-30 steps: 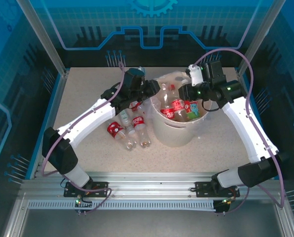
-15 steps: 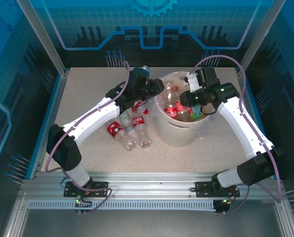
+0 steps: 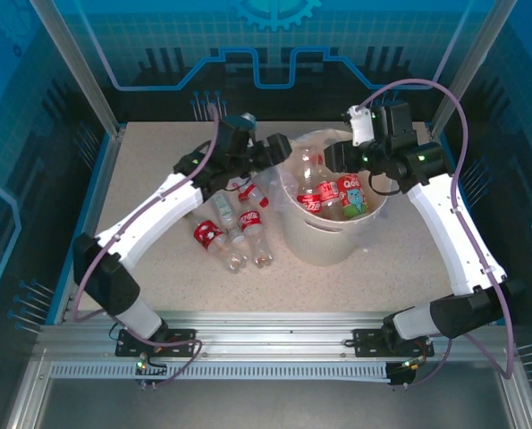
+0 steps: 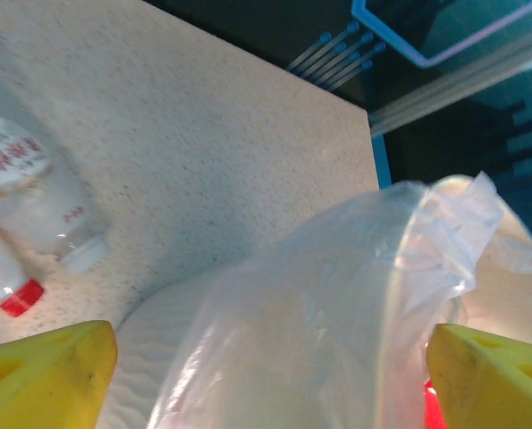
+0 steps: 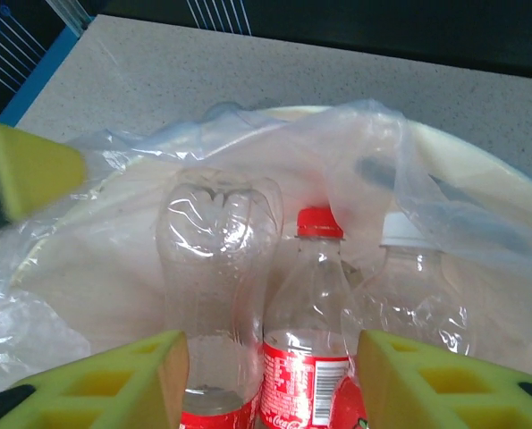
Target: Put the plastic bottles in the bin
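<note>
The bin (image 3: 315, 243) is a cream bucket with a clear bag liner (image 5: 114, 268), standing mid-table. Inside it stand plastic bottles: an upturned clear one (image 5: 216, 268), a red-capped red-labelled one (image 5: 315, 313) and a white-capped one (image 5: 413, 295). Three more bottles (image 3: 232, 234) lie on the table left of the bin, and another (image 3: 252, 192) lies closer to its wall. My left gripper (image 3: 282, 150) hangs open at the bin's left rim, with liner between its yellow fingertips (image 4: 42, 375). My right gripper (image 5: 270, 380) is open just above the bottles in the bin, holding nothing.
The speckled tabletop (image 3: 158, 161) has free room at the far left and in front of the bin. Blue edging and metal posts (image 3: 87, 98) frame the table. A white-capped bottle (image 4: 29, 192) lies on the table beside the bin's outer wall.
Both grippers have opened. The bottle at the left gripper's tip now stands in the bin. The right arm has drawn back toward the far rim, leaving its bottle in the bin.
</note>
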